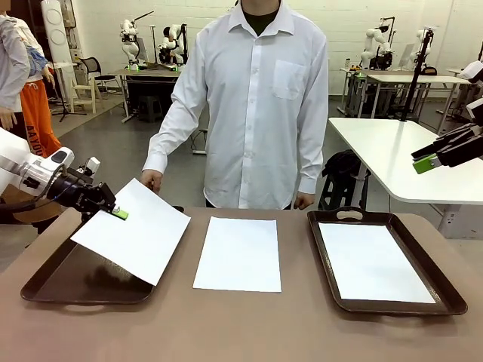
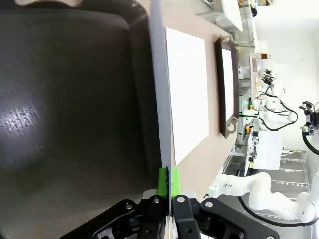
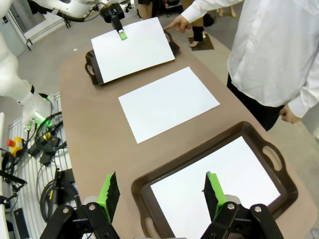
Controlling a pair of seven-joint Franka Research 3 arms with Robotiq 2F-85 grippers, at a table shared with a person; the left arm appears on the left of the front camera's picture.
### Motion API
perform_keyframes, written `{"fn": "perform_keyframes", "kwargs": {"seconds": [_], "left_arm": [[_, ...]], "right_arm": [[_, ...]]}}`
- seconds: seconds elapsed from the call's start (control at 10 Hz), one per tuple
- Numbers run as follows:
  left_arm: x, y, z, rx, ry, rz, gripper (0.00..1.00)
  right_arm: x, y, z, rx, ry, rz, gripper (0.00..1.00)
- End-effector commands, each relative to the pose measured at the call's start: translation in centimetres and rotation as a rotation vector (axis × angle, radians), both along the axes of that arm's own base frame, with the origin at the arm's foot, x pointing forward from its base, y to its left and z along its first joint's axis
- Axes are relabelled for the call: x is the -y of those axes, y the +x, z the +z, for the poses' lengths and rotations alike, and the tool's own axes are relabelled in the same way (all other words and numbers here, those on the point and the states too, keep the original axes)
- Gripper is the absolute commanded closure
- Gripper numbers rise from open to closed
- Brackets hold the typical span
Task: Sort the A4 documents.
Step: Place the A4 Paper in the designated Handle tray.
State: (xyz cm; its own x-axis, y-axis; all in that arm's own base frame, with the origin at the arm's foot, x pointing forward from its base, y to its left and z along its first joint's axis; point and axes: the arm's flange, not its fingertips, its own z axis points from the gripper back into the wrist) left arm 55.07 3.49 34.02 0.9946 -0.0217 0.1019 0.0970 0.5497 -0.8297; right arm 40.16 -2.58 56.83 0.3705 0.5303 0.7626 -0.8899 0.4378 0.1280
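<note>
Plain white A4 documents (image 1: 238, 253), dark brown trays (image 1: 83, 280), brown table (image 1: 241, 332), green-padded black fingers (image 3: 108, 191), white shirt (image 1: 256, 98)

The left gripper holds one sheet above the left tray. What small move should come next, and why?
Probably lower the held sheet flat into the left tray. The left gripper is shut on the sheet's edge, the sheet hangs tilted above the tray, and the tray's floor under it looks bare, so nothing seems to block the way down.
</note>
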Motion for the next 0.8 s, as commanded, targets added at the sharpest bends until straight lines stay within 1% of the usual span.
{"fn": "perform_keyframes", "kwargs": {"seconds": [0.0,0.1,0.3,0.7], "left_arm": [[-0.8,0.3,-0.1,-0.04,0.071,-0.004,0.99],[-1.0,0.1,-0.5,-0.042,0.084,-0.006,0.99],[-1.8,-0.2,-1.5,-0.046,0.1,0.032,0.99],[-2.2,-1.2,-2.9,-0.084,0.192,0.094,0.99]], "right_arm": [[0.0,0.0,-0.1,-0.001,0.002,0.001,0.11],[0.0,0.0,-0.1,-0.001,0.002,0.001,0.11],[0.0,0.0,-0.1,-0.001,0.002,0.001,0.11],[0.0,0.0,-0.1,-0.001,0.002,0.001,0.11]]}}
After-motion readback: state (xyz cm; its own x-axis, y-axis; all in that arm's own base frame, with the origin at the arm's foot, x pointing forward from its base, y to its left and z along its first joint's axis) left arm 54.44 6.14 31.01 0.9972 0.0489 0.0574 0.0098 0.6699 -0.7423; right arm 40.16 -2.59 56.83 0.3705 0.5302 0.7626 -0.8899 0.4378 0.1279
